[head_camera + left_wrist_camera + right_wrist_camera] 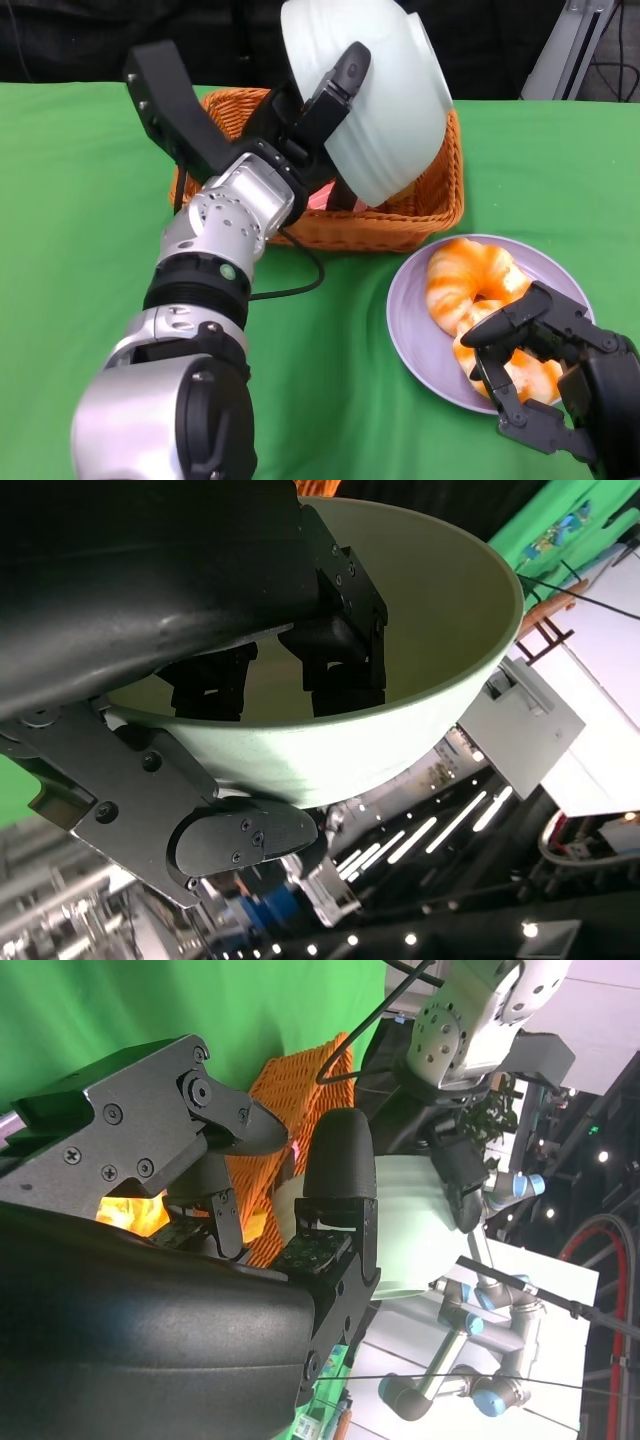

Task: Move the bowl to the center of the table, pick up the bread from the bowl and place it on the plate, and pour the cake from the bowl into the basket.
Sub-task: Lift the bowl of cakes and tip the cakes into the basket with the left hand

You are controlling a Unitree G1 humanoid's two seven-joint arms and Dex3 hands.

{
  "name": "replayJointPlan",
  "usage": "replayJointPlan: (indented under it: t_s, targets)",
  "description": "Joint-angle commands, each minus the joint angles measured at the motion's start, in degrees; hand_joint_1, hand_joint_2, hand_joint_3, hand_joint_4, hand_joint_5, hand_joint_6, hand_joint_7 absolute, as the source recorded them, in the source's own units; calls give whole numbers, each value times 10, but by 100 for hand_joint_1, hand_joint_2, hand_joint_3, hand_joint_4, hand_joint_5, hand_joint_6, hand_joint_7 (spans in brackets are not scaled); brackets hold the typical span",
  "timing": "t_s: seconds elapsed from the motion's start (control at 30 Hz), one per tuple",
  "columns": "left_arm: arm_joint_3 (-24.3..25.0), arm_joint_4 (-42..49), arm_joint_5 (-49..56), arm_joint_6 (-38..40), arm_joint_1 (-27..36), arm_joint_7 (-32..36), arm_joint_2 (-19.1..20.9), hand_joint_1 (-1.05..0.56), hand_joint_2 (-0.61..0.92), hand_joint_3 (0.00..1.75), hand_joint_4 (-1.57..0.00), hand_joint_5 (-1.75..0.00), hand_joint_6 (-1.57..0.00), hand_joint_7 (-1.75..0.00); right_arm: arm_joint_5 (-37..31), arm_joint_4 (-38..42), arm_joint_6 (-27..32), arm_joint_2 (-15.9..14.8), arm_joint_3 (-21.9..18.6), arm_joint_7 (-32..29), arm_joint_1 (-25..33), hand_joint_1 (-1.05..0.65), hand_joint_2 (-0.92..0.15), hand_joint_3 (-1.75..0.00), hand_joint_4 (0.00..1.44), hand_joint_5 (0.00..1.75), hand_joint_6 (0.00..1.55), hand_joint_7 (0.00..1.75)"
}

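Observation:
My left hand (pixel 310 115) grips the pale green bowl (pixel 375 95) by its rim and holds it tipped on its side above the wicker basket (pixel 420 215). Seen from the left wrist, the bowl (pixel 420 610) looks empty, with fingers (pixel 335 630) inside the rim. Something pink (pixel 322 197) shows in the basket below the hand, likely the cake. The orange-striped bread (pixel 470 280) lies on the lilac plate (pixel 410 330). My right hand (pixel 545 375) rests over the plate's near edge, fingers curled but apart, holding nothing; the right wrist view shows only a small gap between its fingertips.
Green cloth covers the table (pixel 80 220). The basket stands at the back centre, the plate to its right front. A black cable (pixel 300 285) runs along my left forearm. Lab gear and another robot arm (pixel 470 1390) stand beyond the table.

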Motion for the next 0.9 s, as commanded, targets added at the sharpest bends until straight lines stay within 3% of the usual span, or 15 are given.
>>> replayJointPlan:
  t_s: [0.03,0.33,0.47,0.63,0.9]
  targets:
    - [10,-10,-18,11,-21,3,8,-16,74,97,-77,-175,-66,-162,2,-4,-2,-5,-7,-5,3,0,-61,-91,73,149,68,119]
    - [8,-13,-21,17,-17,-13,12,-16,73,99,-78,-175,-68,-160,1,-2,-5,-5,-6,-5,2,0,-61,-91,72,150,69,120]
    - [10,-13,-30,21,-16,-43,16,-21,83,79,-76,-175,-65,-157,2,-4,-2,-5,-6,-5,2,-1,-61,-91,72,149,68,120]
    - [19,-12,-48,29,-22,-72,22,-21,83,75,-75,-175,-65,-156,4,4,-10,-7,-7,-3,0,-1,-61,-90,72,148,68,119]
    - [37,-15,-76,38,-39,-80,29,-19,65,95,-77,-175,-75,-151,-1,-2,-4,-6,-7,-6,3,0,-63,-88,73,149,68,118]
